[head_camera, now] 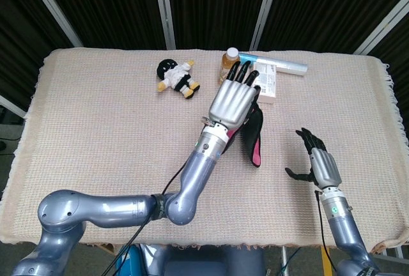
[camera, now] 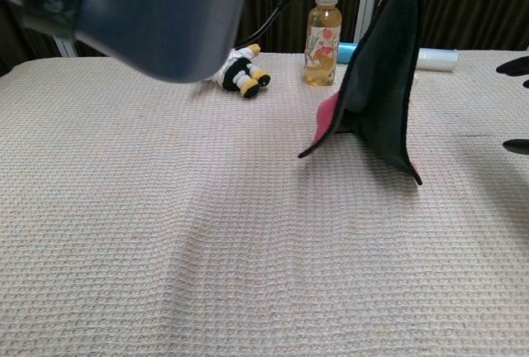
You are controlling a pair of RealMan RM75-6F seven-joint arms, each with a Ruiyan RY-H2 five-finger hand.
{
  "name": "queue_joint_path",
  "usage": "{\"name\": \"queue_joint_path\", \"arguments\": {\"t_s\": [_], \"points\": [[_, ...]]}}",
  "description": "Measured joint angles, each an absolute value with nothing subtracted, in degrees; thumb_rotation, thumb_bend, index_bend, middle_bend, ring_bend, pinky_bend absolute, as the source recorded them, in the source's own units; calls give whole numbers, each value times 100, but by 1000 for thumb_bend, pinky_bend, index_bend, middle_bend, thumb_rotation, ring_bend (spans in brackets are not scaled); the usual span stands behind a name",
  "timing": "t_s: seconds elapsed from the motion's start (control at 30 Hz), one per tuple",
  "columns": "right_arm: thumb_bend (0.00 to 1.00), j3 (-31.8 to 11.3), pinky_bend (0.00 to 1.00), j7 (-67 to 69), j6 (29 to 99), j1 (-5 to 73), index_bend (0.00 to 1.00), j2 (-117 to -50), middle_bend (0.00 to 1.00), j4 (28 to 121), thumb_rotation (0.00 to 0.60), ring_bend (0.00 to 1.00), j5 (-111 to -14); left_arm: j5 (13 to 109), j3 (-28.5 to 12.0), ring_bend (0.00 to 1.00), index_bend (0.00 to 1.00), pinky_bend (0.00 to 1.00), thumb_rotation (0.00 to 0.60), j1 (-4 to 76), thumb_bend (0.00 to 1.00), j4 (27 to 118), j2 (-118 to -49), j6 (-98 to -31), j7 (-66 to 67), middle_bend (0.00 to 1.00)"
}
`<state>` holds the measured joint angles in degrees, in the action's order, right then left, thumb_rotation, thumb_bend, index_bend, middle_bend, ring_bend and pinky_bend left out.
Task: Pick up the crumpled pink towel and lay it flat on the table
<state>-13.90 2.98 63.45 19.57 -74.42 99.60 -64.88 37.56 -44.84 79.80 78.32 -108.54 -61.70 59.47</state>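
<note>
My left hand [head_camera: 235, 100] is raised above the middle of the table and holds the pink towel [head_camera: 255, 134] by its top edge. The towel [camera: 376, 76] hangs down in a folded drape, showing mostly its black back, with a pink strip on the left. Its lower corners reach down near the tablecloth; I cannot tell whether they touch. My right hand [head_camera: 317, 164] hovers to the right of the towel, apart from it, fingers spread and empty. In the chest view only its dark fingertips [camera: 517, 66] show at the right edge.
A black, white and yellow plush toy [head_camera: 176, 76] lies at the back. Beside it stand a juice bottle [camera: 322, 26], a white box [head_camera: 271, 84] and a clear tube [head_camera: 291, 66]. My left forearm [camera: 149, 2] fills the chest view's top left. Woven cloth [head_camera: 96, 135] covers the table.
</note>
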Motion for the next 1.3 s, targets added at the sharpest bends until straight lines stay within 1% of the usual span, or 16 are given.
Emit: {"name": "queue_joint_path", "arguments": {"t_s": [0.23, 0.47, 0.63, 0.83, 1.07, 1.3], "points": [[228, -1379, 0, -148, 6362, 2081, 203, -7705, 0, 10069, 600, 0, -6067, 3507, -4453, 0, 588, 0, 600, 8542, 570, 7200, -11033, -6218, 5727, 168], [229, -1374, 0, -702, 6409, 2246, 258, -8027, 0, 10073, 600, 0, -5513, 3394, -4425, 0, 589, 0, 600, 8929, 570, 6940, -11092, -6279, 5470, 168], [230, -1392, 0, -1062, 6532, 2380, 259, -8348, 0, 10033, 600, 0, -5165, 3340, -4307, 0, 590, 0, 600, 9070, 569, 6809, -11101, -6341, 5358, 167], [230, -1464, 0, -1230, 6686, 2497, 258, -8578, 0, 10019, 600, 0, -5019, 3240, -4226, 0, 592, 0, 600, 9213, 570, 6663, -11109, -6384, 5256, 168], [229, -1525, 0, -1348, 6715, 2599, 259, -8702, 0, 10002, 600, 0, -4869, 3230, -4172, 0, 593, 0, 600, 9421, 570, 6480, -11136, -6376, 5149, 171], [229, -1604, 0, -1357, 6689, 2679, 259, -8755, 0, 9979, 600, 0, -4767, 3257, -4149, 0, 594, 0, 600, 9694, 570, 6100, -11258, -6289, 4995, 172]]}}
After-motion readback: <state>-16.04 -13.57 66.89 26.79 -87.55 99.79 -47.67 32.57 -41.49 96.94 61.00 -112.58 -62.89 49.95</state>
